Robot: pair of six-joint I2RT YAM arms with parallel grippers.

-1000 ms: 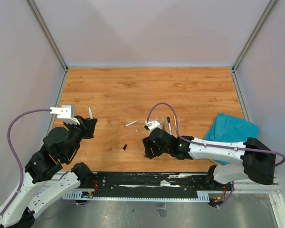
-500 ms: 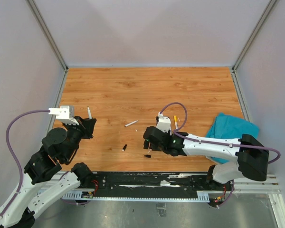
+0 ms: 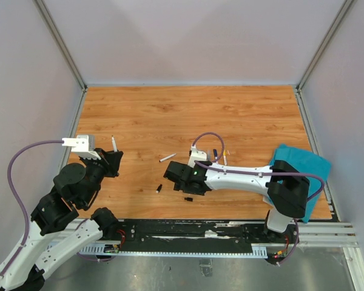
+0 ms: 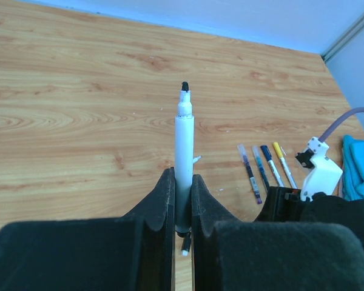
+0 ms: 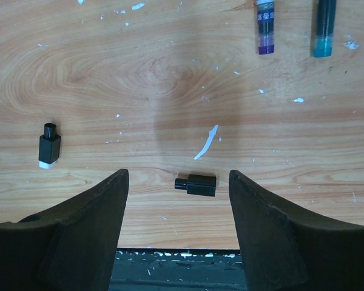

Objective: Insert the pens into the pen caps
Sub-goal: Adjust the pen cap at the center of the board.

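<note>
- Table [image 3: 230, 115]: orange-brown wood grain, flecked white.
- Held pen [image 4: 184, 139]: white barrel, black tip.
- Lying pens [image 4: 273, 167]: purple, blue and yellow ends.
- Near cap [image 5: 196, 184]: black.
- Left cap [image 5: 48, 145]: black, white end.
- Cloth [image 3: 303, 159], right: teal.

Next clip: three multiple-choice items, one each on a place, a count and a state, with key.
1. The teal cloth lies: A) at the right edge of the table B) far left corner C) under the left arm
2. Count of black caps in the right wrist view: A) one B) two C) four
3. The left end effector is: A) open, empty B) shut on a white pen C) shut on a cap
Key: 1 A, the top view shows it there; 2 B, both lie on the table; 3 B, its fingers pinch the barrel.
</note>
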